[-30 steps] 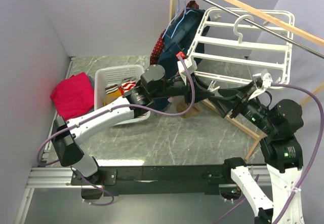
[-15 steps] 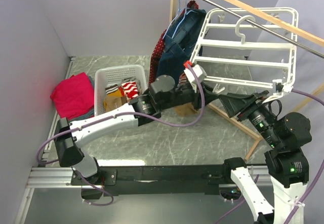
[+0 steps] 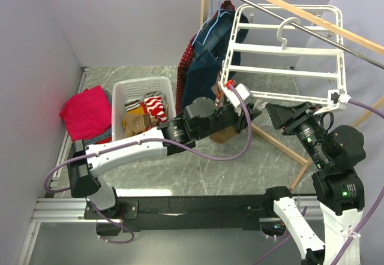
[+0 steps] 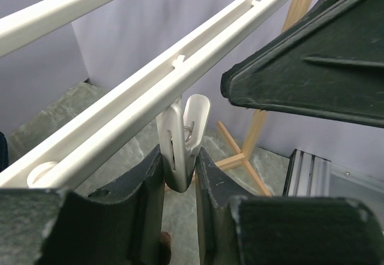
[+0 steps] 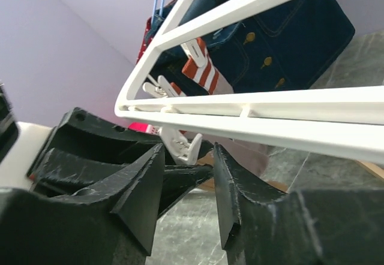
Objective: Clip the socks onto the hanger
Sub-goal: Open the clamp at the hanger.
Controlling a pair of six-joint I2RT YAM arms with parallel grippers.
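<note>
The white hanger (image 3: 282,50) hangs from the rail at upper right. My left gripper (image 3: 251,104) is at its lower left corner, shut on a small white clip (image 4: 183,139) under the frame bar (image 4: 120,112). My right gripper (image 3: 273,112) is open and empty, just right of the left one, pointing at the same clip (image 5: 180,140) below the frame (image 5: 270,106). Socks (image 3: 144,110) lie in the basket. A taupe sock (image 5: 240,152) shows beyond the frame's corner; I cannot tell what holds it. A red-and-white striped sock (image 5: 195,67) hangs further back.
A white laundry basket (image 3: 129,91) stands at the left, with a folded pink cloth (image 3: 87,112) beside it. A navy garment (image 3: 207,55) hangs on the wooden rack (image 3: 312,19) behind the frame. The rack's wooden foot (image 3: 282,145) runs along the floor under my right gripper.
The frame hangs much as before. My left gripper stayed at the corner clip. My right gripper moved a little to the right.
</note>
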